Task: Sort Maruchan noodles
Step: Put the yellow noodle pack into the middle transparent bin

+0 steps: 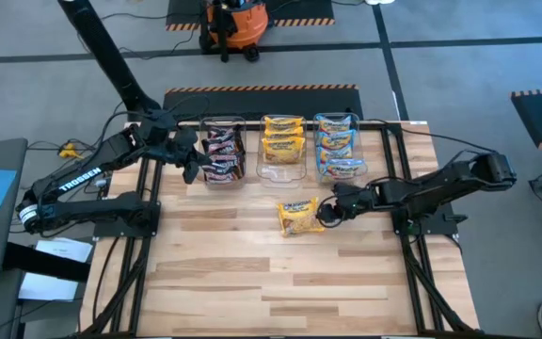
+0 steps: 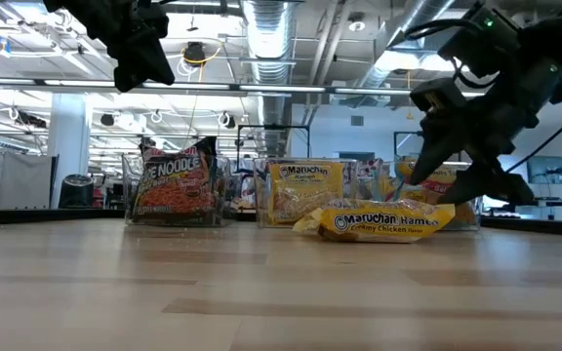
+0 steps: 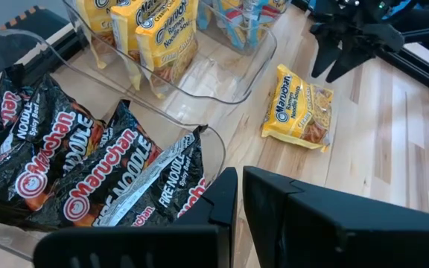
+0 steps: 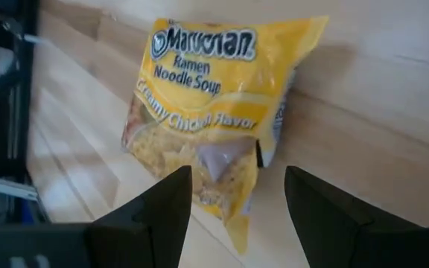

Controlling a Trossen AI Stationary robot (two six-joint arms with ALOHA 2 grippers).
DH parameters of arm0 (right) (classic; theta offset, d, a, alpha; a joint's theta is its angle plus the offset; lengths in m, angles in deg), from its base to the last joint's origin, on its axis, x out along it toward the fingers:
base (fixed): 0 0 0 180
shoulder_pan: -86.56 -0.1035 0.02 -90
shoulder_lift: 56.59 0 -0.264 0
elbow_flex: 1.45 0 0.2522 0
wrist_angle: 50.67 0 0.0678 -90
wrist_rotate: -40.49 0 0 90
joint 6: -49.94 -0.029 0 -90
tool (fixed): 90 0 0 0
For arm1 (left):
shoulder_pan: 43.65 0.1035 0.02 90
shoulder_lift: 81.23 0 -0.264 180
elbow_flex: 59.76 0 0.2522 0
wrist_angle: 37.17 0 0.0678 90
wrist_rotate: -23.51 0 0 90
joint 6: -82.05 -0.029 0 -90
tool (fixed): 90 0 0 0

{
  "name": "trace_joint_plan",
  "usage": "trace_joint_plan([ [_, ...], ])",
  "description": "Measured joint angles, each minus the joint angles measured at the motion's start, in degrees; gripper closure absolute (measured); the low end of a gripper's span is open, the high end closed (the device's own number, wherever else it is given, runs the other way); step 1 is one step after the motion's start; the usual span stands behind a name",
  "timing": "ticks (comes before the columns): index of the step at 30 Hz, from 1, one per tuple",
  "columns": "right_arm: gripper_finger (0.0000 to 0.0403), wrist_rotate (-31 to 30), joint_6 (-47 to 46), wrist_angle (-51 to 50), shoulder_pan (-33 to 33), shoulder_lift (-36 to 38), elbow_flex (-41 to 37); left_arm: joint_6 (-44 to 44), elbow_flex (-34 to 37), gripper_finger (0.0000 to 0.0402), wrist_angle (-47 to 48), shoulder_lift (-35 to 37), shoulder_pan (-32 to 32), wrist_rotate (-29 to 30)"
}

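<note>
One yellow-orange Maruchan packet [image 1: 299,217] lies flat on the wooden table, in front of the tubs; it also shows in the right wrist view [image 4: 207,112] and the low view [image 2: 383,219]. My right gripper [image 4: 238,175] stands open just to the packet's right and slightly above it, slanting down toward it, with its fingers apart from the plastic. My left gripper [image 1: 191,165] is shut and hangs above the near left corner of the tub of dark maroon packets [image 3: 88,171], with nothing in it.
Three clear tubs stand in a row at the far side. The left tub [image 1: 222,151] holds dark packets, the middle tub [image 1: 282,149] yellow ones, and the right tub [image 1: 339,146] blue ones. The near half of the table [image 1: 280,292] is bare wood. Black frame rails run along both sides.
</note>
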Motion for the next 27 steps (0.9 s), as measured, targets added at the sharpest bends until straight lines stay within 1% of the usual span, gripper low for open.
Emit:
trace_joint_plan([
  [3,0.0163,-0.4,-0.9,3.4,0.4,0.0,-1.6,0.0,0.0,0.0391,0.1,0.0,0.0,0.0],
  [7,0.0163,-3.1,-1.4,3.0,0.6,0.0,-1.9,0.3,0.0,0.0391,0.1,0.0,0.0,0.0],
  [16,0.0163,-3.2,-2.2,4.9,0.9,0.0,-1.8,-0.1,0.0,0.0391,0.1,0.0,0.0,0.0],
  [20,0.0163,-5.7,-2.4,5.4,0.9,0.0,-1.8,-0.1,0.0,0.0391,0.1,0.0,0.0,0.0],
  [23,0.0163,-6.1,-3.4,4.6,1.3,0.0,-1.8,-0.1,0.0,0.0391,0.1,0.0,0.0,0.0],
  [27,0.0163,-6.1,-3.5,6.5,1.3,-2.4,-1.8,-0.1,0.0,0.0391,0.1,0.0,0.0,0.0],
])
